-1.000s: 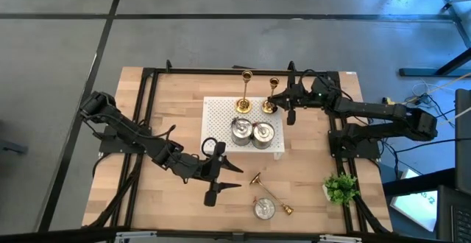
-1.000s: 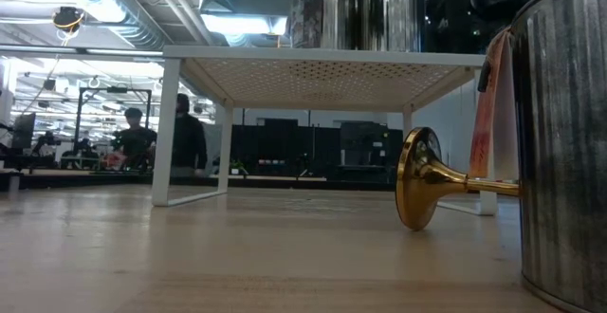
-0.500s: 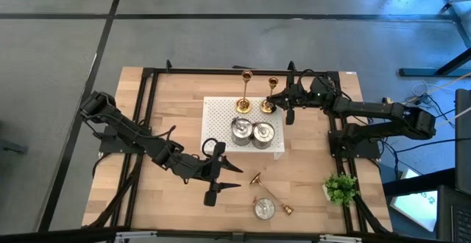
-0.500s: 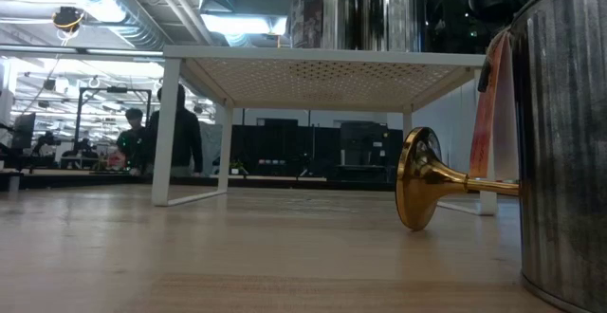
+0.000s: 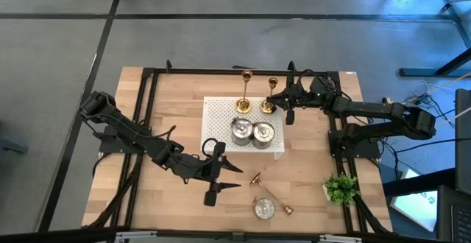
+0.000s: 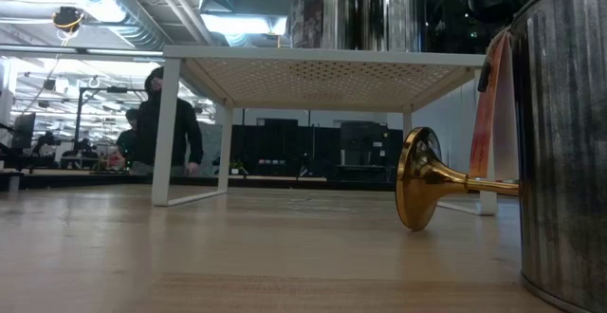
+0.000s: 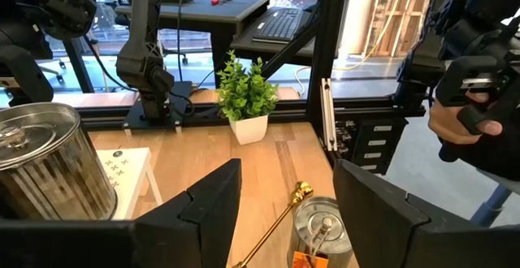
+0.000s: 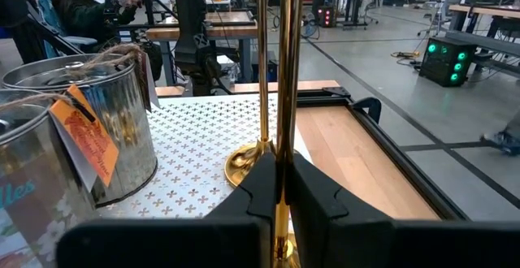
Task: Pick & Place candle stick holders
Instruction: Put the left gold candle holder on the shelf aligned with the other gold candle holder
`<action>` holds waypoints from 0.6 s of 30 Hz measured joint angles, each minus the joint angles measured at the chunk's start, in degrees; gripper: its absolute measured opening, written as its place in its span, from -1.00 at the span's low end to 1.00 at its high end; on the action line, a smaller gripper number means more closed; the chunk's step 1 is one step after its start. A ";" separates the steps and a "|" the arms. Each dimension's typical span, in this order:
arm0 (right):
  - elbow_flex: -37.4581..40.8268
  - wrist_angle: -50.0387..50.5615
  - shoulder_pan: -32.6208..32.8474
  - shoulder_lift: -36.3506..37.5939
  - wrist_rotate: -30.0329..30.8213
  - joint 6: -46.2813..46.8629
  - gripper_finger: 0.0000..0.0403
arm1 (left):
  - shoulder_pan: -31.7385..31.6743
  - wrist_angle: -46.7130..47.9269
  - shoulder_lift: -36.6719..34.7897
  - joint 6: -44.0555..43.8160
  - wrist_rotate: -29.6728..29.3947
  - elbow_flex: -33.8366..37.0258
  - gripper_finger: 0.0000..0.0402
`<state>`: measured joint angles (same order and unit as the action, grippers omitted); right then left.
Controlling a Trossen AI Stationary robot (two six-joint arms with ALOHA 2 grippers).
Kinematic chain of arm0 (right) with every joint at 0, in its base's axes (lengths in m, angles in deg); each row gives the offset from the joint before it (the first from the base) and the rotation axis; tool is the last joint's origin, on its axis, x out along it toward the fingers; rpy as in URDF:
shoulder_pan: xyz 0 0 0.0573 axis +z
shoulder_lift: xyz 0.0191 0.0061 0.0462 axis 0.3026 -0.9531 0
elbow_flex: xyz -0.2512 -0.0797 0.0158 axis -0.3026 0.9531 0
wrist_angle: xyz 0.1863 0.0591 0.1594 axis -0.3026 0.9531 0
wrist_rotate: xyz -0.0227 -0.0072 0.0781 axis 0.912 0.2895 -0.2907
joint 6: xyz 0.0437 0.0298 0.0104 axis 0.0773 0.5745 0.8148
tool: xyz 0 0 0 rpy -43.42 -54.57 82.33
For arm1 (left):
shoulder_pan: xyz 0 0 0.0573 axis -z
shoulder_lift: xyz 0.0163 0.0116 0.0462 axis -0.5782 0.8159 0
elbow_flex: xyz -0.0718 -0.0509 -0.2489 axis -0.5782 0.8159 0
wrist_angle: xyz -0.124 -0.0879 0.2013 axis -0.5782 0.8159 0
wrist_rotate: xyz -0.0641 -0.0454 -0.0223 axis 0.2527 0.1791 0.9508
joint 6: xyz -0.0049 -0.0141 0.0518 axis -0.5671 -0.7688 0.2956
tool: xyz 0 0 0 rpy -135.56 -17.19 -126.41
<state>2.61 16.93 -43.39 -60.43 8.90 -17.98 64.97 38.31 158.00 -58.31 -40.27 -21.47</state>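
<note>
**Operator:** Starting with the biggest piece, the white perforated stand point(image 5: 221, 110). My right gripper point(image 5: 271, 103) is at its back right corner, clamped on the stem of a gold candlestick point(image 8: 286, 81). The fingers meet around the stem low down, with the round base just under them over the stand top.

**Observer:** And what's next to it?

**Operator:** Just beyond my fingers a second gold candlestick point(image 5: 243, 104) stands upright on the stand. Nearer than that, two silver holders point(image 5: 252, 132) sit side by side, touching or nearly so. One carries an orange tag point(image 8: 88, 134) on twine.

**Observer:** How do you expect the gold one to handle?

**Operator:** Stiff metal, light I'd judge, but polished and thin, so likely to swivel in the pads. Gripping low by the flared base is the safe hold. It's top-heavy for tipping if I release it off level.

**Observer:** And the left side?

**Operator:** My left gripper point(image 5: 221, 178) hangs with fingers partly open and nothing between them. Ahead of it, a third gold candlestick point(image 5: 269, 196) lies on its side on the table, and a third silver holder point(image 5: 265, 209) stands close against it. The squat silver ones look heavier and slick, so I'd pinch across the rim.
</note>
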 joint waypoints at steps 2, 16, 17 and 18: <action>0.00 0.02 0.00 0.00 -0.04 0.00 -0.90 | 0.00 0.29 0.01 -0.01 0.00 0.01 -0.04; -0.02 0.51 0.00 0.00 -0.42 0.00 -0.74 | 0.00 0.25 1.57 -0.13 0.46 0.01 -0.04; -0.02 0.51 0.00 0.00 -0.41 0.00 -0.74 | 0.07 0.29 1.57 -0.11 0.46 0.01 -0.04; -0.02 0.50 0.00 0.00 -0.42 0.00 -0.74 | 0.21 0.27 1.57 -0.11 0.46 0.01 -0.04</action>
<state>2.59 17.44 -43.39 -60.43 8.48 -17.98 65.19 38.58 159.58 -58.42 -39.81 -21.46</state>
